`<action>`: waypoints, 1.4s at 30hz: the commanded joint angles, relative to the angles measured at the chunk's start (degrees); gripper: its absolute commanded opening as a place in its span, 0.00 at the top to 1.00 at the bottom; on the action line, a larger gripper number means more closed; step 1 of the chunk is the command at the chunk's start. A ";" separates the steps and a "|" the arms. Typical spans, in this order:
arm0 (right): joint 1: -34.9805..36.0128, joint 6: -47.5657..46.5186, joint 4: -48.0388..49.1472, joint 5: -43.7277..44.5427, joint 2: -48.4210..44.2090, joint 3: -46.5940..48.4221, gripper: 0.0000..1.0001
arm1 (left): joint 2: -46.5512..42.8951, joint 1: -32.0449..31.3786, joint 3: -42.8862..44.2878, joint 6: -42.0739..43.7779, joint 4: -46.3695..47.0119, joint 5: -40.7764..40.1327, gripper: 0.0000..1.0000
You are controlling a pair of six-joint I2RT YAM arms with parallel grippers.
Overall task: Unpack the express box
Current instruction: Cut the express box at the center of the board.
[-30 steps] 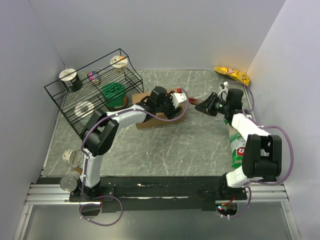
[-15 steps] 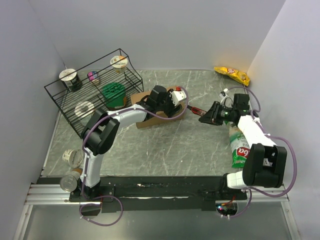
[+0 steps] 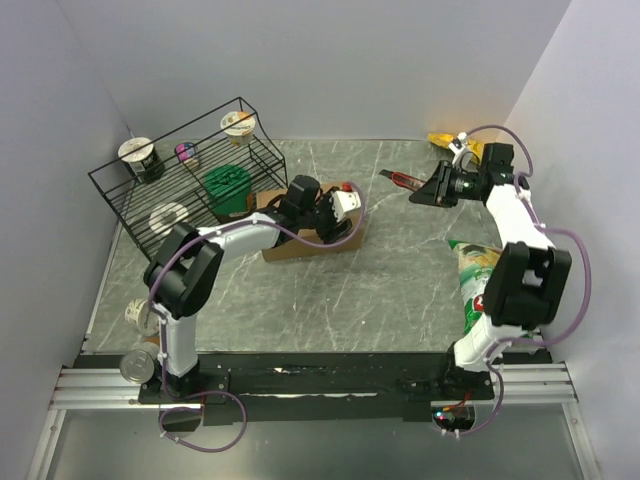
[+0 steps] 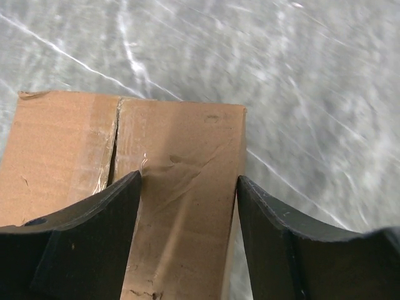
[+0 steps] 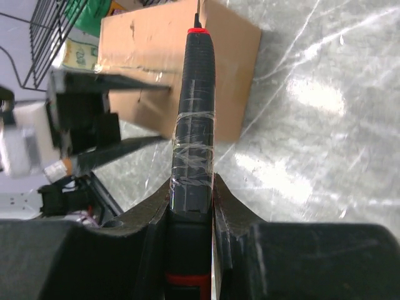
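The cardboard box is found left of centre, flaps down, nudged slightly leftward. The left gripper is held wide open over its top, holding nothing. The right gripper, closed on the cutter, has been withdrawn far right; slitting is not yet done

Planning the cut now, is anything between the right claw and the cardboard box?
Nothing visible stands between the right claw, shut on the box cutter, and the express box. The open left claw, though, sits over the box top by the centre seam and may crowd the cut.
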 commanded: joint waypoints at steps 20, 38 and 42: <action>9.30 -46.09 -27.96 -2.24 -8.84 5.11 1.00 | -0.60 0.84 26.31 -8.36 -14.98 31.56 0.21; 12.56 -47.58 -25.31 -2.59 -13.33 6.95 1.00 | 7.32 0.67 33.44 -16.50 -16.87 44.58 0.96; 11.69 -46.28 -24.54 -4.07 -13.41 6.52 0.97 | 8.02 0.75 31.42 -27.84 -6.42 48.72 0.99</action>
